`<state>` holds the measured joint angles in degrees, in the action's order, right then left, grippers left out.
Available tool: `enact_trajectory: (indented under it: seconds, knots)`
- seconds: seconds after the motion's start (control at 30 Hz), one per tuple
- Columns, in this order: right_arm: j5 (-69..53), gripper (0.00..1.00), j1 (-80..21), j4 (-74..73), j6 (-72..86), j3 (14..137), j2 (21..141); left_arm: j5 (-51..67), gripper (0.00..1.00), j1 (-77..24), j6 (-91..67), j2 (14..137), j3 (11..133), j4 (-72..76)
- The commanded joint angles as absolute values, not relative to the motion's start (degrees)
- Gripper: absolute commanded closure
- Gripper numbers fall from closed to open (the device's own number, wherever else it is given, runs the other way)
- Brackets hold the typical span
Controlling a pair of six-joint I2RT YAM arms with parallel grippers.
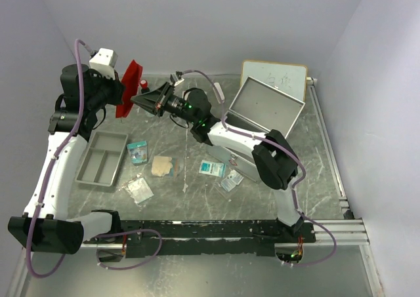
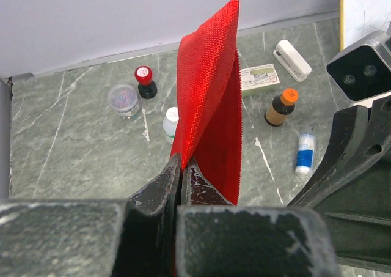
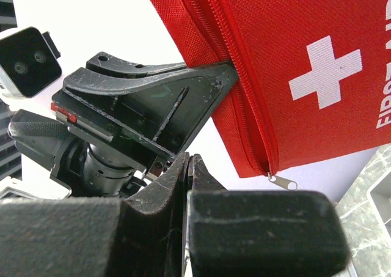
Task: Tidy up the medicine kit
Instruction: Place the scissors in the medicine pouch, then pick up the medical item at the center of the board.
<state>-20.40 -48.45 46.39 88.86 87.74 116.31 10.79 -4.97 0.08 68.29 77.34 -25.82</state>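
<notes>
— Left end effector [image 2: 181, 162] pinches the red pouch [image 2: 211, 99] by its edge, aloft over the far-left worktop [image 2: 73, 148].
— Looks soft, light, floppy. Right end effector [image 3: 187, 161], fingers together, should take the zipper pull [image 3: 282, 181].

A tabletop [image 1: 315, 159] patterned like dark grey-green stone with white veins fills the middle of the overhead view. Plain pale walls close it in: a back wall [image 1: 216, 21] across the top of the frame, a left wall [image 1: 26, 54] and a right wall [image 1: 380, 80] at the sides. A metal rail [image 1: 327, 139] runs down the tabletop's right edge. Silver bars [image 1: 328, 229] cross the lower frame. The light is soft, even and faintly lavender.
</notes>
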Motion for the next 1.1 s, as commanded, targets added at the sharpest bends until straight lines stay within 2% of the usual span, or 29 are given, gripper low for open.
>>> enact_trajectory:
  seconds: [0.0, 0.1, 0.2, 0.23, 0.33, 0.37, 0.43, 0.47, 0.77, 0.9, 1.07]
  knots:
    - [-20.7, 1.0, -48.3, 45.6, 86.5, 89.4, 116.0, 12.7, 0.93, -5.3, -0.6, 67.9, 78.6, -25.7]
    - [-21.5, 1.0, -48.3, 35.9, 80.2, 92.5, 113.7, 12.1, 0.93, -5.3, 0.1, 68.0, 78.4, -26.3]
    - [-20.0, 1.0, -48.3, 15.5, 67.5, 98.6, 111.1, 10.8, 0.93, -5.3, 1.2, 67.8, 78.6, -27.7]
    - [-18.0, 0.96, -48.3, 7.7, 62.3, 101.0, 110.4, 10.1, 0.93, -5.2, 1.5, 67.5, 78.5, -28.0]
    - [-9.7, 0.56, -48.4, -10.7, 50.0, 104.1, 107.3, 7.9, 0.93, -4.7, 1.7, 66.9, 78.0, -28.7]
    - [-5.9, 0.46, -48.4, -14.7, 47.6, 103.5, 106.1, 7.3, 0.93, -4.6, 1.4, 67.0, 78.0, -29.2]
    - [-1.3, 0.35, -48.4, -20.4, 43.8, 102.0, 104.0, 6.7, 0.93, -4.3, 0.6, 67.2, 78.1, -30.4]
    - [0.4, 0.32, -48.4, -23.1, 42.2, 101.6, 103.3, 6.5, 0.93, -4.1, 0.3, 67.3, 78.2, -31.0]
    - [10.4, 0.24, -56.6, -38.8, 32.6, 96.6, 104.5, 6.2, 0.93, -3.5, -1.6, 69.0, 80.8, -32.4]
    - [11.5, 0.2, -59.4, -37.0, 32.4, 94.9, 107.3, 6.0, 0.93, -3.3, -2.3, 70.2, 82.7, -33.3]
    - [10.9, 0.21, -59.8, -31.9, 31.8, 98.0, 113.3, 6.1, 0.93, -2.2, -2.9, 70.8, 83.5, -34.2]
